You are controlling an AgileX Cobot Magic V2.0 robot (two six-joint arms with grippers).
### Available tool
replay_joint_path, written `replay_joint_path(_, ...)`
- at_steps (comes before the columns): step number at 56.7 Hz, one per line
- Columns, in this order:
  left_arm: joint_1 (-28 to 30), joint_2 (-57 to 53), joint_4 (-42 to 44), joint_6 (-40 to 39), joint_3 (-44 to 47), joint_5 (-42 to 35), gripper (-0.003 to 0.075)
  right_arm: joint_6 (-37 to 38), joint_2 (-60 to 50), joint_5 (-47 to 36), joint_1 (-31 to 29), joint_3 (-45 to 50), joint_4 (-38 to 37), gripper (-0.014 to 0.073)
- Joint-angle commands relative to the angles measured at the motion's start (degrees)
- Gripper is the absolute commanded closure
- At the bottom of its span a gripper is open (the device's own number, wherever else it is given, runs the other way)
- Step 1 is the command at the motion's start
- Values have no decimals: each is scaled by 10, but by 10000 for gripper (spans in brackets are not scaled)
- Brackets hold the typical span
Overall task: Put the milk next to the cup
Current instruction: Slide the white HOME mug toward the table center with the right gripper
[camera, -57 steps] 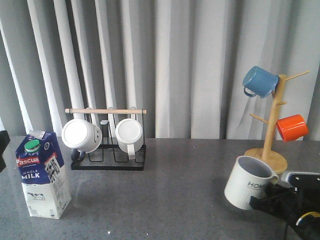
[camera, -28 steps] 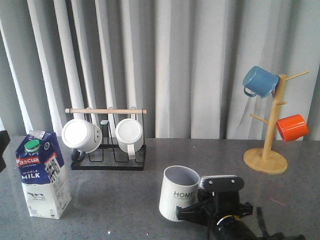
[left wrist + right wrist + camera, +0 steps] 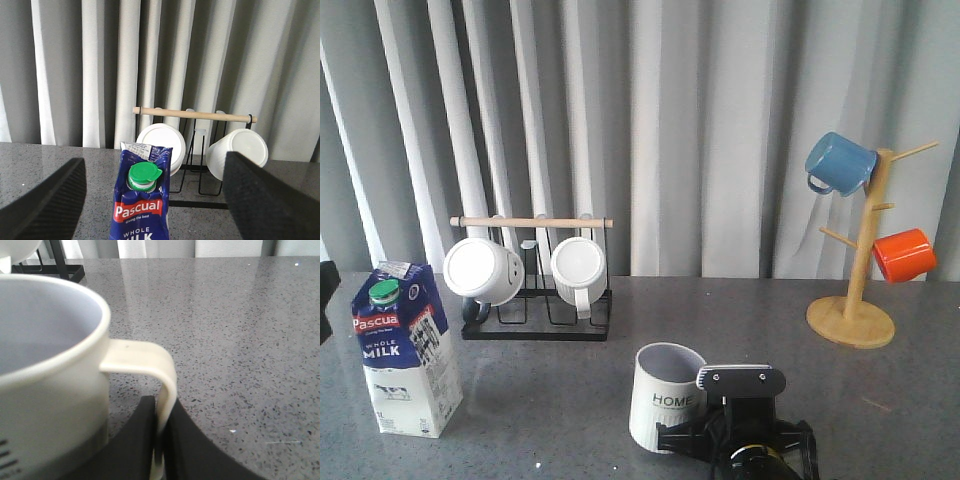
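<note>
— Standing upright near the front centre of the grey table [image 3: 570, 380], the cup [image 3: 663, 397] is seen with its "HOME" lettering turned to the front camera; the grey-lilac inside is seen bare in the right wrist view. What is recorded for its grip?

— The right gripper [image 3: 159, 440] is closed on the cup's handle [image 3: 150, 365]; dark fingers [image 3: 135, 440] are pressed against either side of it. From the front the gripper and wrist housing are visible, low at the cup's right.

— And the milk [image 3: 406, 347]?

— It is set upright at the table's left edge, green cap [image 3: 144, 175] on, well apart from the cup. The left gripper [image 3: 152, 200] is held wide open, its two pads flanking the carton without contact; nothing is gripped.

— Other containers?

— Two white mugs [image 3: 483, 270] are laid on their sides in the black wire rack [image 3: 535, 320] behind the milk. A blue mug [image 3: 839, 163] and an orange mug [image 3: 904, 254] are hung on the wooden mug tree [image 3: 855, 300] at the right rear.

— Change against the earlier front frames?

— The cup is found further left: from beside the tree's base, tilted, to front centre, now upright. The milk, rack and tree are unchanged.
</note>
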Motion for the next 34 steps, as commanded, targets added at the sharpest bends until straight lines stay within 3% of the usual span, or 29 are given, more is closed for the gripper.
replay_joint_path(1, -3, -6, -2, -1, -19, -44, 187, -6, -28, -39, -1, -14, -21, 531)
replay_joint_path(23, -3, -6, -2, -1, -19, -44, 187, -6, -45, -17, -1, -12, -28, 346)
replay_joint_path(34, -3, -6, -2, -1, -19, -44, 187, -8, -57, 23, -1, -8, -48, 328)
